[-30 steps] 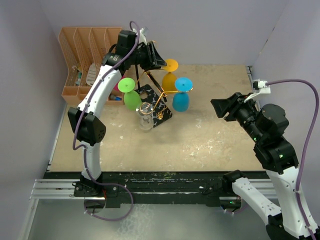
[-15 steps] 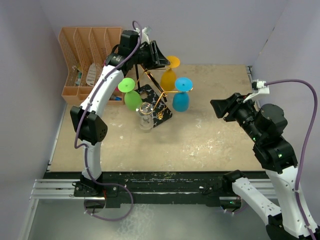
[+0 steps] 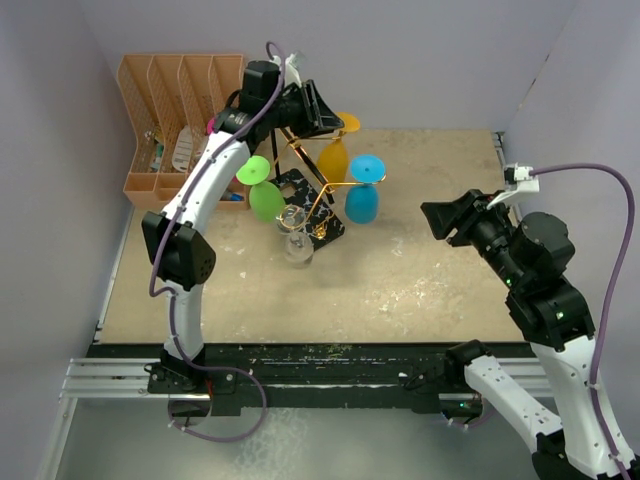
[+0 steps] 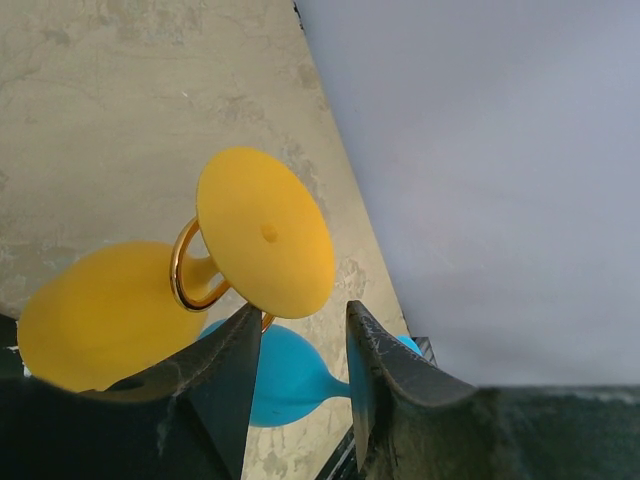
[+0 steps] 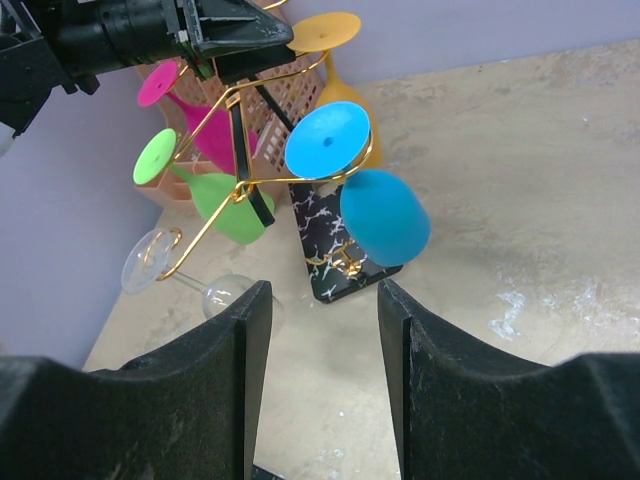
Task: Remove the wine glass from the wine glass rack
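Left gripper (image 4: 300,322) has its black fingers parted with nothing between them, tips just short of the flat matte foot of the yellow wine glass (image 4: 265,232). That glass hangs bowl-down, stem in a curled gold wire loop, at about 1 o'clock on the wine glass rack (image 3: 328,225) with its black marbled square base. Right gripper (image 5: 322,300) sits part open and empty, well off at 3 o'clock.

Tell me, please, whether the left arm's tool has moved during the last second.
Yes: the left tool shifted slightly right in the top view, away from the orange slotted organiser, toward the yellow wine glass.
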